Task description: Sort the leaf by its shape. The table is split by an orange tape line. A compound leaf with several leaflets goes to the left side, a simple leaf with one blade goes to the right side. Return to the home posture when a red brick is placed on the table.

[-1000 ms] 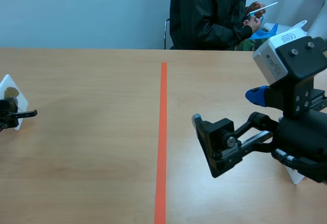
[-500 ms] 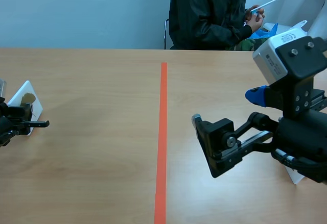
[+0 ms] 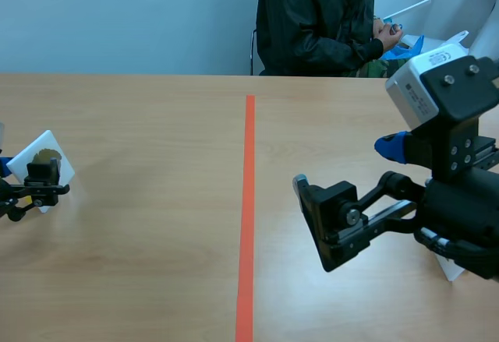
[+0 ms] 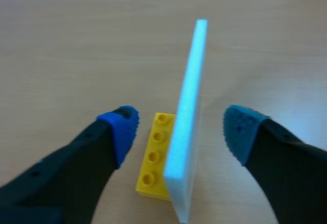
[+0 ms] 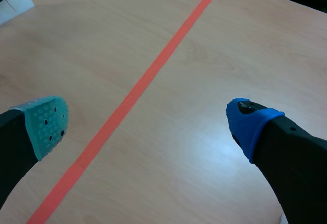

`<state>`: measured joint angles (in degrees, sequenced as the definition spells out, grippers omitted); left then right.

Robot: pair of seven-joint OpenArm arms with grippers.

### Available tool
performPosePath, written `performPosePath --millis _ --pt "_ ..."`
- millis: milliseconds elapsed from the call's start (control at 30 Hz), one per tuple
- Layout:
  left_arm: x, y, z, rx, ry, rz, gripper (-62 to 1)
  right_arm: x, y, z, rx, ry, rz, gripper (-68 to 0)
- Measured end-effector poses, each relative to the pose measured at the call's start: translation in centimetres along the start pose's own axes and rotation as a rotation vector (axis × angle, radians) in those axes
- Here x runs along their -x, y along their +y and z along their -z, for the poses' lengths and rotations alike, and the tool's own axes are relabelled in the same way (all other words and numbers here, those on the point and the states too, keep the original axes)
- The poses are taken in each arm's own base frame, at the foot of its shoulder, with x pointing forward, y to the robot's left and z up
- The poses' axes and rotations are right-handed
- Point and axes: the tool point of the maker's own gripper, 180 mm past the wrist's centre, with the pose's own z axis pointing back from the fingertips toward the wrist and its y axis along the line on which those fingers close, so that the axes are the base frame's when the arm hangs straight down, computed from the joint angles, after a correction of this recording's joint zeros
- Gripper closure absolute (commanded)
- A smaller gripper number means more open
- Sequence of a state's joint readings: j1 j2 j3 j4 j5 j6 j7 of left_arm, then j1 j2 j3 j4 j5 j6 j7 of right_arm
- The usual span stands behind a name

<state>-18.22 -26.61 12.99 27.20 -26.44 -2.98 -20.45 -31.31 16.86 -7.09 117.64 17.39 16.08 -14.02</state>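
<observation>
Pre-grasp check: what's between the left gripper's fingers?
Left wrist view: a white card stands on edge in a yellow brick, between the open fingers of the left gripper. Neither finger touches it.

The scene camera looks across the table (image 3: 156, 264) from the robot's side; both wrist cameras peer down close, the right sharing the tape line (image 3: 247, 202).
</observation>
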Motion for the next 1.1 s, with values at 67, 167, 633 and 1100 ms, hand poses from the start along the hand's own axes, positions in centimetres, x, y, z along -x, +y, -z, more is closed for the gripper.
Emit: performPosePath --millis 67,167,633,1100 --pt "-0.9 0.6 -0.1 0.001 -0.020 0.021 -52.4 0.0 0.0 0.0 0.000 0.000 0.000 -63.8" --pt "-2.9 1.1 -0.3 0.015 -0.063 0.061 -55.9 0.0 0.0 0.0 0.000 0.000 0.000 -63.8" --pt "-8.3 -7.7 -6.6 0.398 -0.082 0.103 -62.3 0.0 0.0 0.0 0.000 0.000 0.000 -63.9" --pt "-7.3 -16.9 -16.9 0.652 0.000 -0.053 -62.3 -0.1 0.0 0.0 -0.001 -0.008 0.000 -67.9"
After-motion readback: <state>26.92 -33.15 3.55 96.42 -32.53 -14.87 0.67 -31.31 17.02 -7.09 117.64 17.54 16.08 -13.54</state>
